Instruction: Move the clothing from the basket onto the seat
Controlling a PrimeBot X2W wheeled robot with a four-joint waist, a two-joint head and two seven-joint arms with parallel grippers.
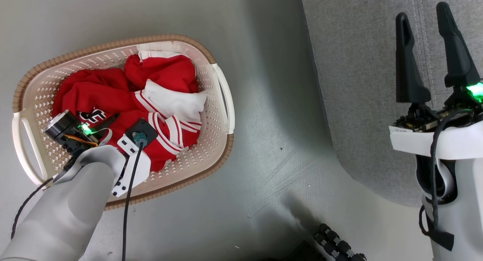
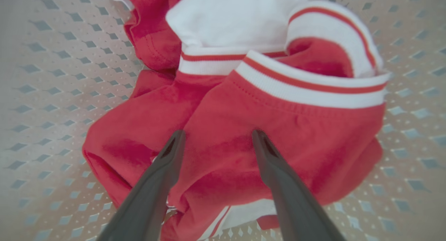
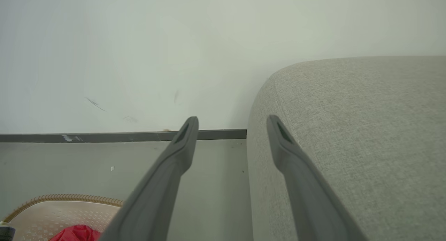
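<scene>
Looking down in the head view on a smooth grey-green floor (image 1: 271,102), scuffed and shadowed near the bottom. Carrying the basket (image 1: 222,87) at the left and the grey woven seat (image 1: 358,83) at the upper right, well apart from each other. Keeping the clothing (image 1: 162,70) heaped inside the basket: red folds, white panels, striped trim, a bit of black-and-white lettering beside the left wrist.

Reaching down into the basket with the left hand (image 2: 217,138), fingers spread wide and gripping nothing, tips down at the red fabric with a ridge of it between them. Hanging the right hand (image 1: 422,11) over the seat's near edge, equally wide open and empty.

Adding, from the right wrist view, a pale wall (image 3: 139,60) with a dark skirting strip (image 3: 104,137) along its foot, plus the seat's rounded corner. Bringing up close, from the left wrist view, the basket's diamond-pierced floor and the white ribbed bands with a single red stripe.
</scene>
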